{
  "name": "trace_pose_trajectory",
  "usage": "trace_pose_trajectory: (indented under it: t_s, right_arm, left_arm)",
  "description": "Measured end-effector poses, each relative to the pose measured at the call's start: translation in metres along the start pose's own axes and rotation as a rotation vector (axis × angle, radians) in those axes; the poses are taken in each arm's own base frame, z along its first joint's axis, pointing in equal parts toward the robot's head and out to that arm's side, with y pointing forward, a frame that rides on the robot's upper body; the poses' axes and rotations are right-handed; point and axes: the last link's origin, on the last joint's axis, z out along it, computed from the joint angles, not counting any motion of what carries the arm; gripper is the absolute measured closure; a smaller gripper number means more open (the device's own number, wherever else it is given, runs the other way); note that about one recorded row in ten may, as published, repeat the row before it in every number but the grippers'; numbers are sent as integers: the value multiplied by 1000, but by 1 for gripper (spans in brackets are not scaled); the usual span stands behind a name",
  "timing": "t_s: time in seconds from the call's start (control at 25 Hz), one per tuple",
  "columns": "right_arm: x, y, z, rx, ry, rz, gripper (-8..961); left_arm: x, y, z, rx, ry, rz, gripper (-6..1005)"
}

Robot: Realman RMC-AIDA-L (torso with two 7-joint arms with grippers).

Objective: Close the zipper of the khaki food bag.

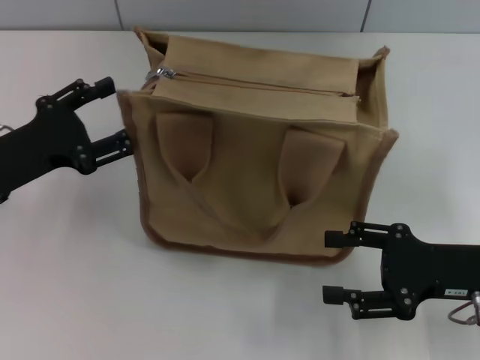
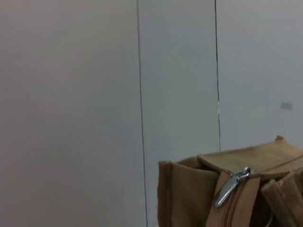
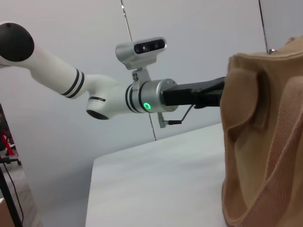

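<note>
The khaki food bag [image 1: 255,172] stands upright in the middle of the white table, with one loop handle hanging down the near side. Its zipper [image 1: 262,84] runs along the top panel, and the silver pull tab [image 1: 163,73] sits at the bag's left end. The tab also shows in the left wrist view as the pull tab [image 2: 229,187], hanging at the corner of the bag [image 2: 189,194]. My left gripper [image 1: 118,114] is open just beside the bag's left end, below the tab's height. My right gripper [image 1: 334,266] is open near the bag's front right corner, holding nothing.
A grey panelled wall [image 1: 240,13] runs behind the table. In the right wrist view, the left arm [image 3: 109,97] with a green light reaches in toward the bag's [image 3: 265,142] far end. Bare table [image 1: 82,285] lies in front of and to both sides of the bag.
</note>
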Motion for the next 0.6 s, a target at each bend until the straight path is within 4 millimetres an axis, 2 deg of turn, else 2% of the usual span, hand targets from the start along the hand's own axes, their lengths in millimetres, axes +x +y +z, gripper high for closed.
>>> trace_pose_trajectory:
  t_s: [0.2, 0.28, 0.44, 0.52, 0.6]
  right_arm:
    - [0, 0, 0, -2, 0, 2, 175]
    - [0, 0, 0, -2, -1, 2, 175]
    - [0, 0, -1, -1, -1, 3, 175]
    - [0, 0, -1, 1, -2, 4, 175]
    - [0, 0, -1, 1, -2, 4, 175]
  left_arm:
    - [-2, -2, 6, 0, -22, 21, 187]
    - [-5, -7, 17, 37, -46, 95, 187]
    - [-3, -10, 15, 71, -27, 120, 187]
    - [2, -13, 2, 155, 36, 179, 187]
    - [2, -13, 2, 155, 36, 179, 187]
